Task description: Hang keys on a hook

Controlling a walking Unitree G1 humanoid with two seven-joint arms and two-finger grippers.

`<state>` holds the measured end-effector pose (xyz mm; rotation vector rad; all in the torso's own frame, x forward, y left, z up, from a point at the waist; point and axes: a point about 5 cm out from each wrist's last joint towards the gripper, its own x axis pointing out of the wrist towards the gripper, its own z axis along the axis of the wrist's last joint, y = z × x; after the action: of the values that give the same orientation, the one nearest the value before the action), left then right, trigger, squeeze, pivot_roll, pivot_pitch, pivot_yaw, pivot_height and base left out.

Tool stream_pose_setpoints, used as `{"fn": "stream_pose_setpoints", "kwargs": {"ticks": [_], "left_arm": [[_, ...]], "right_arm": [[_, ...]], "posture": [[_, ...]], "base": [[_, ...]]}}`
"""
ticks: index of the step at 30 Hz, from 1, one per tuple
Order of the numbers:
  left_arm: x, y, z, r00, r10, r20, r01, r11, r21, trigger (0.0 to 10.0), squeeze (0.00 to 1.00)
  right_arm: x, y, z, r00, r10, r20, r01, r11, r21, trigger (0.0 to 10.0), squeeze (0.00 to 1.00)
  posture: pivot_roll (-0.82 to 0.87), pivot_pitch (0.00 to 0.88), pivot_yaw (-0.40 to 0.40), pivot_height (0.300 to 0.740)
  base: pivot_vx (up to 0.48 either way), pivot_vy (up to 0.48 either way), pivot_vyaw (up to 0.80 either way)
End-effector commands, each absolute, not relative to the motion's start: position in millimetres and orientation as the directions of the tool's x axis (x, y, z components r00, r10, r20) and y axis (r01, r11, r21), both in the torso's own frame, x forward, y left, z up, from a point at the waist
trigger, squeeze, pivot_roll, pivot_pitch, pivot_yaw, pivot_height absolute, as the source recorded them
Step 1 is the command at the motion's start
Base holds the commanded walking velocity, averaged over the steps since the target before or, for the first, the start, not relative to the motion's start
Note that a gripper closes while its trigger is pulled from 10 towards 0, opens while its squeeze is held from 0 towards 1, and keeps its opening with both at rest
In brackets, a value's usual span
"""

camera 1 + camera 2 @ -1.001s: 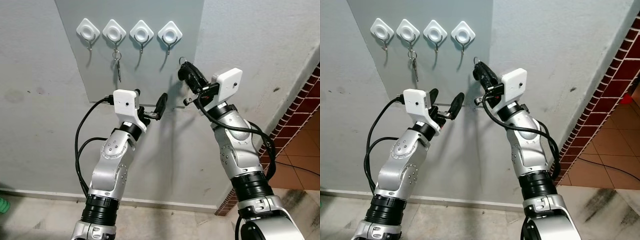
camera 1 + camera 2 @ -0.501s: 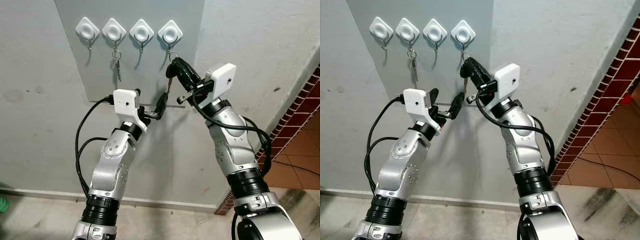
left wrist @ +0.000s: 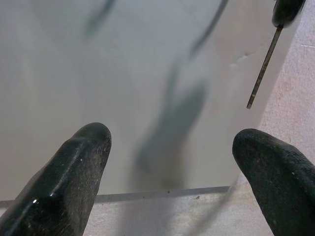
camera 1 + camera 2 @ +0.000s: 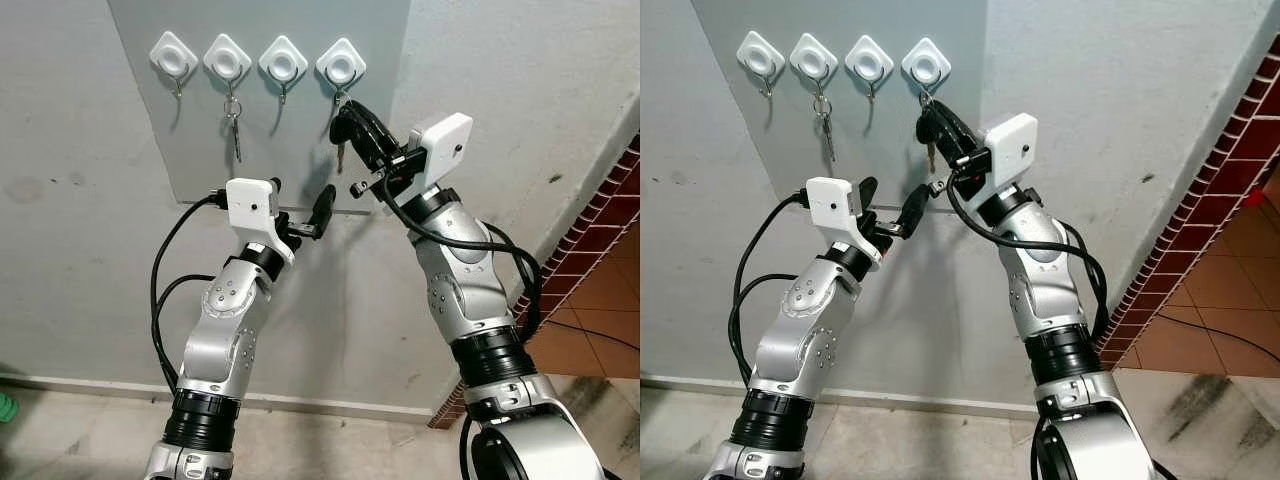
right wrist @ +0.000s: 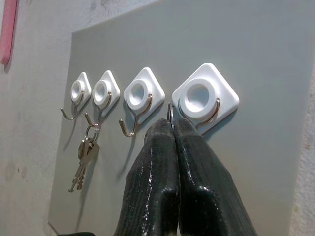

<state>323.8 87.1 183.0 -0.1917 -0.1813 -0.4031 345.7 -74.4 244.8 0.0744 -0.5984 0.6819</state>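
Four white diamond hooks sit in a row on a grey panel. My right gripper is raised to the rightmost hook and shut on a key ring, which lies against that hook's metal curve. A key dangles below the fingers and shows edge-on in the left wrist view. The second hook carries another key bunch. My left gripper hovers open, holding nothing, near the panel's lower edge, below and left of the right gripper.
The panel hangs on a rough grey wall. A red brick wall and tiled floor lie at the right. The two remaining hooks are bare. A green object shows at the lower left.
My right gripper has moved left and up with the keys, from near the panel's right edge to the rightmost hook. The left arm has stayed put.
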Motion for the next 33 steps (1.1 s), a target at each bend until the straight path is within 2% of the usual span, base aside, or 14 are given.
{"fn": "stream_pose_setpoints", "kwargs": {"ticks": [1,20,27,33], "left_arm": [[323.0,87.3,188.9,0.9,-0.37,0.228,0.408,0.902,-0.145,10.0,0.0],[322.1,88.4,189.7,0.904,-0.361,0.229,0.401,0.902,-0.16,10.0,0.0],[322.4,88.6,190.2,0.905,-0.359,0.229,0.399,0.902,-0.163,10.0,0.0],[321.9,88.4,190.6,0.905,-0.358,0.23,0.399,0.902,-0.165,10.0,0.0]], "right_arm": [[348.0,-75.8,253.8,0.605,0.559,0.567,-0.605,0.786,-0.13,10.0,0.0],[351.6,-75.1,253.2,0.62,0.536,0.573,-0.644,0.765,-0.019,10.0,0.0],[350.8,-72.5,252.9,0.608,0.56,0.563,-0.638,0.766,-0.073,10.0,0.0],[349.7,-71.5,254.7,0.592,0.597,0.542,-0.598,0.776,-0.201,10.0,0.0]], "posture": [[0.01,0.0,-0.013,0.74],[0.02,0.0,-0.017,0.74],[0.02,0.001,-0.018,0.74],[0.02,0.002,-0.018,0.74]], "base": [[0.0,0.0,0.0],[0.0,0.0,0.0],[0.0,0.0,0.0],[0.0,0.0,0.0]]}}
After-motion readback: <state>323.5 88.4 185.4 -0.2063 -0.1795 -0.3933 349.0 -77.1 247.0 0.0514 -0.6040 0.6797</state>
